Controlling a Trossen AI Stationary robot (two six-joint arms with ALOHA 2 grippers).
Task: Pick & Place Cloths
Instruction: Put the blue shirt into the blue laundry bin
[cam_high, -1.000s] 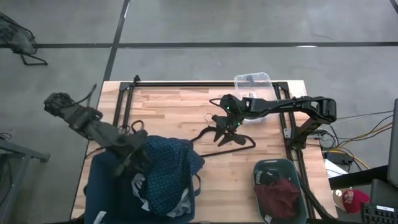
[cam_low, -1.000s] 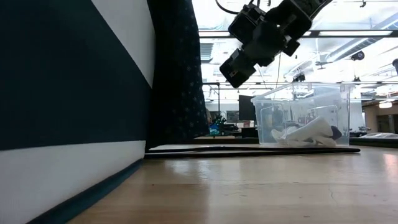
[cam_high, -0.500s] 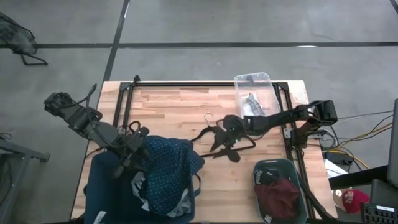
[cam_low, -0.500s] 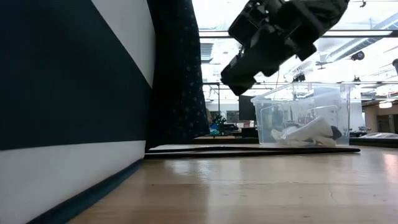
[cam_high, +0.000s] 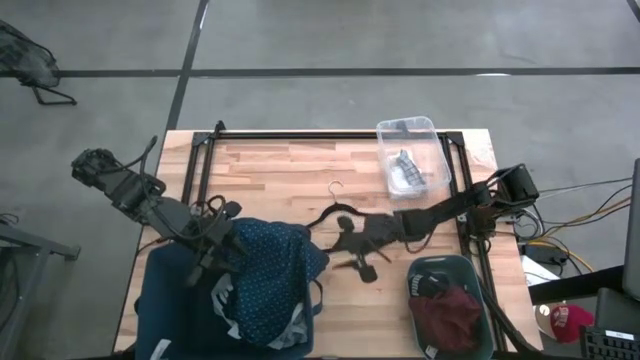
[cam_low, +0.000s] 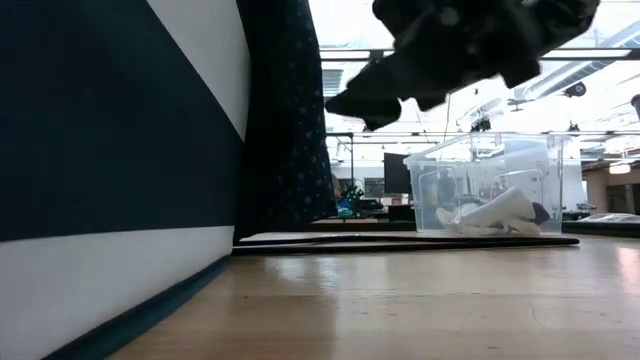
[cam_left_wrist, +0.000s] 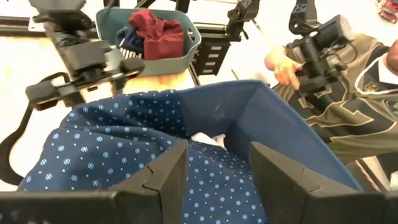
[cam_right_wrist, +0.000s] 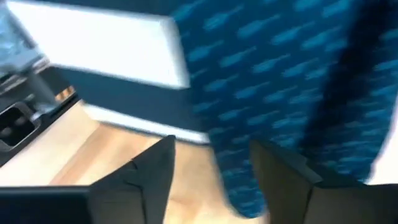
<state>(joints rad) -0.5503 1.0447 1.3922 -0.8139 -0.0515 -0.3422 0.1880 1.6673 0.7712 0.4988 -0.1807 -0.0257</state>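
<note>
My left gripper (cam_high: 222, 243) is raised high above the near left part of the wooden table (cam_high: 280, 170), right at the edge of the navy dotted shirt (cam_high: 272, 270) that is heaped over the rim of the dark blue fabric bin (cam_high: 165, 300). In my left wrist view its two dark fingers (cam_left_wrist: 163, 175) stand apart with nothing between them, and the dotted cloth lies spread just beyond their tips. A strip of pale blue-white shirt (cam_high: 292, 338) peeks out under the navy one at the bin's near side. My right gripper (cam_high: 362, 243) is stretched out across the middle of the table, hanging above the boards just beside the thin black wire hanger (cam_high: 335, 212) that lies flat on the wood. In my right wrist view its fingers (cam_right_wrist: 151, 167) are spread with bare table showing between them, holding nothing, and the navy shirt and the bin's wall fill the space ahead. Near the right front corner, a grey-green plastic basket (cam_high: 428, 272) holds the maroon piece (cam_high: 450, 318) with a black printed garment (cam_high: 428, 288) at its far end. A clear plastic box (cam_high: 411, 155) at the far right of the table contains small grey-white socks (cam_high: 406, 170).
</note>
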